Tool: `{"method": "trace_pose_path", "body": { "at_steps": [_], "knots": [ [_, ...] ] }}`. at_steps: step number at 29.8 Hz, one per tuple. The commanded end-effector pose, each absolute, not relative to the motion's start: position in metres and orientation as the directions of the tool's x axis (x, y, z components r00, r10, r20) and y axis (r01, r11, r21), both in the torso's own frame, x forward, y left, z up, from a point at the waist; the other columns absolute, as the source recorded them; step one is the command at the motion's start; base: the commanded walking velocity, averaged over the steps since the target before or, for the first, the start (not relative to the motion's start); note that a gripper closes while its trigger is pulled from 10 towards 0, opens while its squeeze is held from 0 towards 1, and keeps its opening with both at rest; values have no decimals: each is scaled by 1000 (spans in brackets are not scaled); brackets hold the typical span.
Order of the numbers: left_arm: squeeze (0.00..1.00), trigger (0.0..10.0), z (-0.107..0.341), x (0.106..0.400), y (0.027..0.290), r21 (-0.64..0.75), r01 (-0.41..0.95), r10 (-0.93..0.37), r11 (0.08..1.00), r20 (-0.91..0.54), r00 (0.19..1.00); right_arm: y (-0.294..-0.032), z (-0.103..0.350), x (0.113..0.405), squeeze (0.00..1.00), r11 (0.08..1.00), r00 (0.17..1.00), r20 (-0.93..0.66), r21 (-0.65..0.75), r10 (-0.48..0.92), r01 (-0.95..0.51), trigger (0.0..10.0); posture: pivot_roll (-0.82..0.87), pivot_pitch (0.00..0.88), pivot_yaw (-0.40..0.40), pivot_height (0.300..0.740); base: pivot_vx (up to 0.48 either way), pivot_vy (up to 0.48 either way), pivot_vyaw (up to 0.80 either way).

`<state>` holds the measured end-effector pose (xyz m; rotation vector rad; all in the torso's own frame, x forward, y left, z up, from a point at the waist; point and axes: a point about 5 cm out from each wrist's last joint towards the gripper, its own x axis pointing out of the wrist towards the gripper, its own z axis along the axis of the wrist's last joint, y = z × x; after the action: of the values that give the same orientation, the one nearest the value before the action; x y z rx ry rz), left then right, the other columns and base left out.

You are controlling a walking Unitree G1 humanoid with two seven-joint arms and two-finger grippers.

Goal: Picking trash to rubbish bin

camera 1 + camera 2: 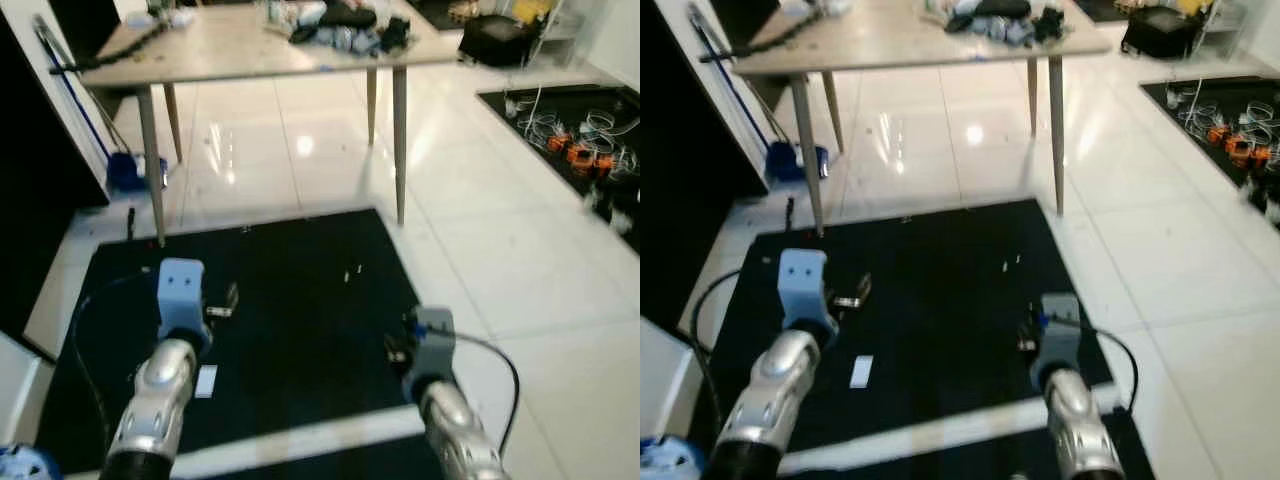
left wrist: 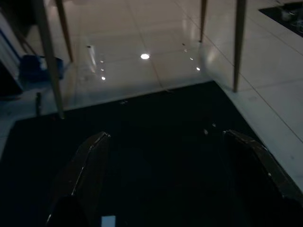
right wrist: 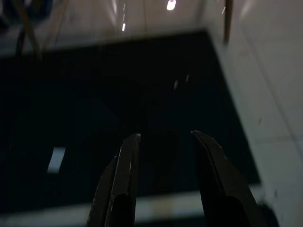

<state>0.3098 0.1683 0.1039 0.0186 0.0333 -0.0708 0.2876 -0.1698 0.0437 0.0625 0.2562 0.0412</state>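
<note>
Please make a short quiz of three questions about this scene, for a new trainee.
1. True or false: the left gripper holds its fingers wide apart.
2. On what does the small white scrap lie? A) black mat B) wooden table C) white tiles
3. What stands beyond the black mat, on slim legs?

Key: 1 true. 2 A. 3 the wooden table.

a mat lies on the floor before the desk. a paper scrap lies on the mat's left part, clutter on the desk.
</note>
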Motion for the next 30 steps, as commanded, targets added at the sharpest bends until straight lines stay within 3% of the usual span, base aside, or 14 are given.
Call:
{"method": "trace_pose_path", "body": {
  "at_steps": [1, 20, 30],
  "knots": [
    [0, 10000, 95, 305, 175, 31, 51, -49, 998, -70, 996, -164, 37, 283, 0, 996, 958, -280, 87, 58, -34, 10000, 27, 120, 52, 740, 304, 0, 0],
    [0, 10000, 95, 305, 173, 35, 53, -50, 998, -69, 996, -159, 41, 284, 0, 990, 962, -258, 123, 94, -64, 10000, 28, 128, 51, 740, 300, 0, 0],
    [0, 10000, 96, 306, 173, 39, 54, -51, 998, -69, 996, -162, 42, 285, 0, 992, 961, -264, 117, 80, -50, 10000, 27, 135, 52, 740, 309, 0, -571]
  ]
}}
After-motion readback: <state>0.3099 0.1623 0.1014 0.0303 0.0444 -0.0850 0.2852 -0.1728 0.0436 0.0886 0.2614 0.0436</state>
